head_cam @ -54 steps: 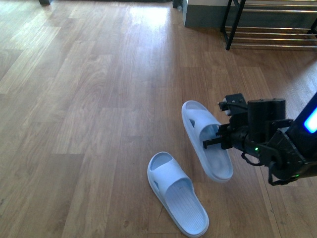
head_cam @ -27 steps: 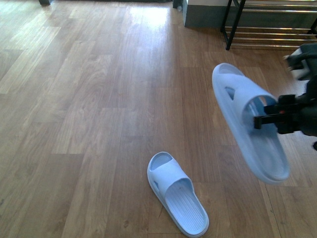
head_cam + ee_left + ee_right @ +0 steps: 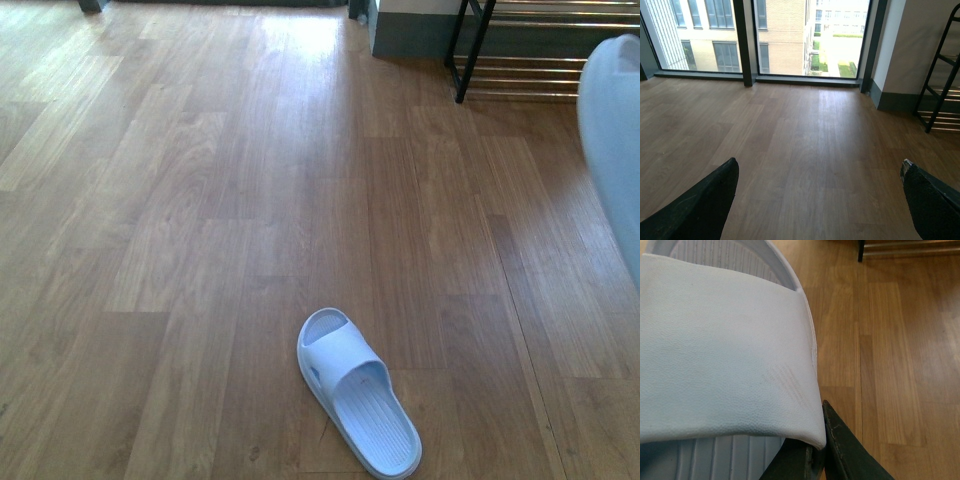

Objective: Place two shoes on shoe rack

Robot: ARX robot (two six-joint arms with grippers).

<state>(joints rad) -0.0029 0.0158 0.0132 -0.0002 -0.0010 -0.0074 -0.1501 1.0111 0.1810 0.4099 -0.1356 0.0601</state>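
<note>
In the front view, one pale blue moulded slide sandal (image 3: 358,405) lies flat on the wooden floor (image 3: 200,200). Its long axis runs diagonally, toe away and leftward. The second pale blue slide (image 3: 618,150) hangs at the right edge, lifted toward the black-framed chrome-bar shoe rack (image 3: 520,65). In the left wrist view, my left end effector (image 3: 817,197) is spread wide, carrying nothing. In the right wrist view, my right end effector (image 3: 812,460) grips that raised slide beside its strap.

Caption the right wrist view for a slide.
Right gripper grips a pale blue slide sandal held above the wooden floor.
</note>
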